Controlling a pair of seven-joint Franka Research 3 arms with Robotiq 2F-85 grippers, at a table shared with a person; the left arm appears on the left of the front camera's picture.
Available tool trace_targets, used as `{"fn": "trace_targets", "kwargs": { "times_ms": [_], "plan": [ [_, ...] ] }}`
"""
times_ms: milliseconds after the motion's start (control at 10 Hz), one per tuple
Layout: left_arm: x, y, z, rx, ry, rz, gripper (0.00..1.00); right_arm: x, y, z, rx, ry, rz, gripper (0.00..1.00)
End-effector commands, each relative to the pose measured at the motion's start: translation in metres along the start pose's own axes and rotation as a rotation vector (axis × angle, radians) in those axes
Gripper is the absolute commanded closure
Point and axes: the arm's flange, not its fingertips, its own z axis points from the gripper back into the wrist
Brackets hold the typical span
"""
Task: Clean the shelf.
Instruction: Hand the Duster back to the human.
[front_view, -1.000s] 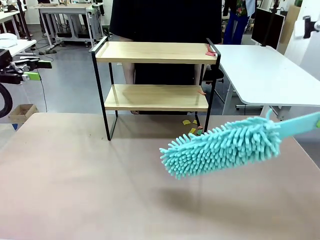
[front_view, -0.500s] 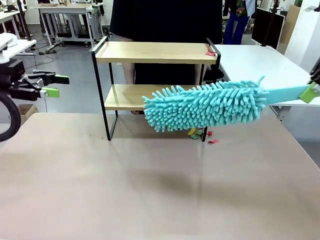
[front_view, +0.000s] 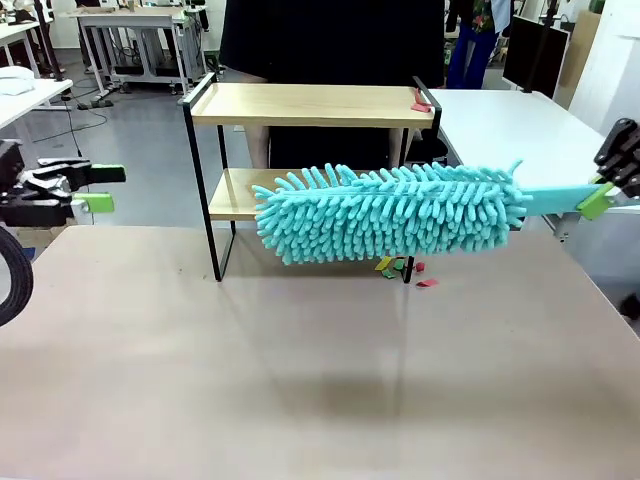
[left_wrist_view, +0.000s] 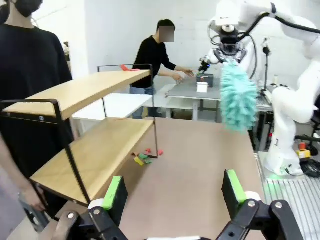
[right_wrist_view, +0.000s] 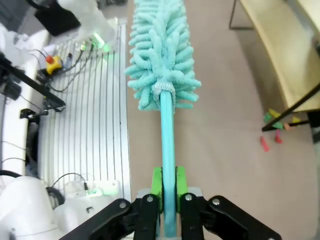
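Wooden boards of the shelf (front_view: 310, 105) are standing at the table's far edge, long axis running left to right. The right gripper (right_wrist_view: 167, 196) is clamping a teal duster (front_view: 390, 213) level before the lower board; sweeping scraps (front_view: 420, 100) off probably wants light, level strokes. The left gripper (left_wrist_view: 172, 195) is hanging wide, empty.

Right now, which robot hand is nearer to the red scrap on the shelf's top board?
The right hand, off the shelf's right end near the red scrap. The left hand is beyond the opposite end.
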Motion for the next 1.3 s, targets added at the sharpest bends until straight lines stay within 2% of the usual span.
{"fn": "trace_targets", "kwargs": {
  "times_ms": [0, 200, 300, 800, 1000, 1200],
  "plan": [
    [-0.012, -0.017, -0.019, 0.054, -0.028, 0.027, 0.00, -0.014, 0.003, -0.014, -0.012, -0.088, 0.043, 0.86],
    [-0.023, -0.015, -0.037, 0.048, 0.001, 0.021, 0.00, -0.018, 0.001, -0.020, -0.008, -0.083, 0.011, 0.86],
    [-0.005, 0.007, -0.010, 0.044, -0.012, 0.022, 0.00, -0.013, 0.002, -0.011, 0.013, -0.046, 0.024, 0.86],
    [-0.008, 0.010, -0.015, 0.057, -0.008, 0.027, 0.00, -0.013, 0.002, -0.011, 0.013, -0.046, 0.024, 0.86],
    [0.001, -0.020, -0.035, 0.009, -0.004, 0.048, 0.00, -0.013, 0.002, -0.011, 0.013, -0.046, 0.024, 0.86],
    [-0.005, -0.041, -0.055, -0.018, 0.007, 0.052, 0.00, -0.013, 0.002, -0.011, 0.013, -0.046, 0.024, 0.86]
  ]
}}
